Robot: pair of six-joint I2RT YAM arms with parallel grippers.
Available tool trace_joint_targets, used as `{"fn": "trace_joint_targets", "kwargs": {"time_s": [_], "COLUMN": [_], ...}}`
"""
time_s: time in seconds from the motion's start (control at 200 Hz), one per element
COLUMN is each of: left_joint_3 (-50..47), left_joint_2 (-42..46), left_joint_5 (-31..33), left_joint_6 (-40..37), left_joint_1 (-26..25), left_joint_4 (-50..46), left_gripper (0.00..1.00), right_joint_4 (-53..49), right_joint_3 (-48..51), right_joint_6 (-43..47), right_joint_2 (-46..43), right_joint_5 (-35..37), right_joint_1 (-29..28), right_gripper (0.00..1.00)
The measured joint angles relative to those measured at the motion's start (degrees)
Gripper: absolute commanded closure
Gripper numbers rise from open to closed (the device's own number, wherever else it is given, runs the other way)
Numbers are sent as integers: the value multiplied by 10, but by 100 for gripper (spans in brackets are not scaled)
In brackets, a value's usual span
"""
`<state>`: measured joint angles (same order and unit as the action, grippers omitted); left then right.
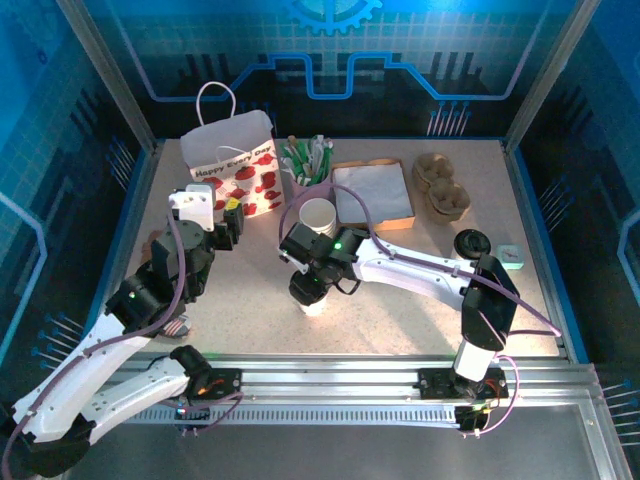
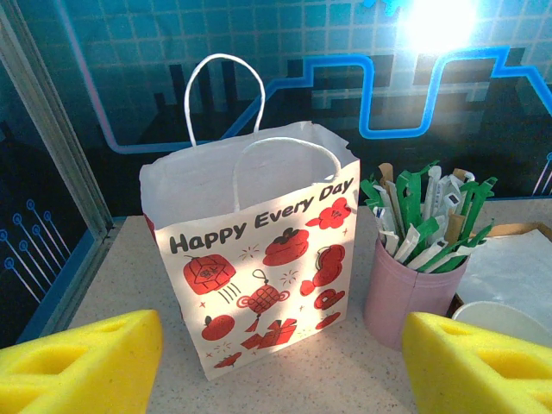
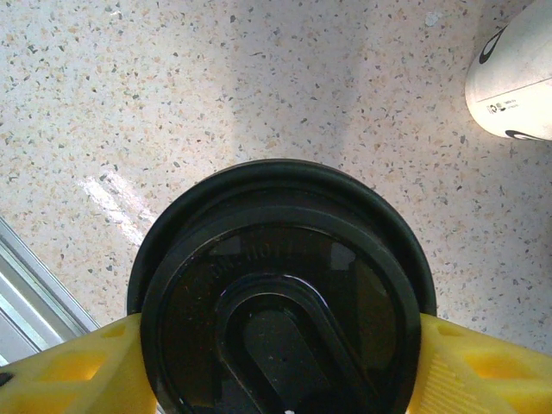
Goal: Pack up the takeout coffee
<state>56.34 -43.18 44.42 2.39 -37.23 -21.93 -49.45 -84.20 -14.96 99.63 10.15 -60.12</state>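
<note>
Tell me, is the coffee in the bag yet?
Not yet. Done: the black lid is on the takeout coffee. In hand: the right claw grips it at the lid, and it looks to be standing on the table. Left to do: carry it into the gift bag, which stands open at the back with the open left claw facing it.

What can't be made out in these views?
Top view: the right hand covers the takeout coffee from above, hiding its top.
Right wrist view: the black lid hides the cup wall and contents.
Left wrist view: the gift bag has its inside hidden by its front wall.
</note>
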Motion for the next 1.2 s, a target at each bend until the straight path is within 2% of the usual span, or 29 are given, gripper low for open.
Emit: {"fn": "trace_joint_targets", "kwargs": {"time_s": [1.201], "left_joint_3": [0], "left_joint_2": [-4], "left_joint_5": [0], "left_joint_6": [0], "left_joint_1": [0], "left_joint_4": [0], "left_gripper": [26], "right_joint_4": [-11], "right_joint_3": [0], "right_joint_6": [-11], "right_joint_2": [-5], "right_joint_5": [10], "right_joint_1": [-6], "right_gripper": [33]}}
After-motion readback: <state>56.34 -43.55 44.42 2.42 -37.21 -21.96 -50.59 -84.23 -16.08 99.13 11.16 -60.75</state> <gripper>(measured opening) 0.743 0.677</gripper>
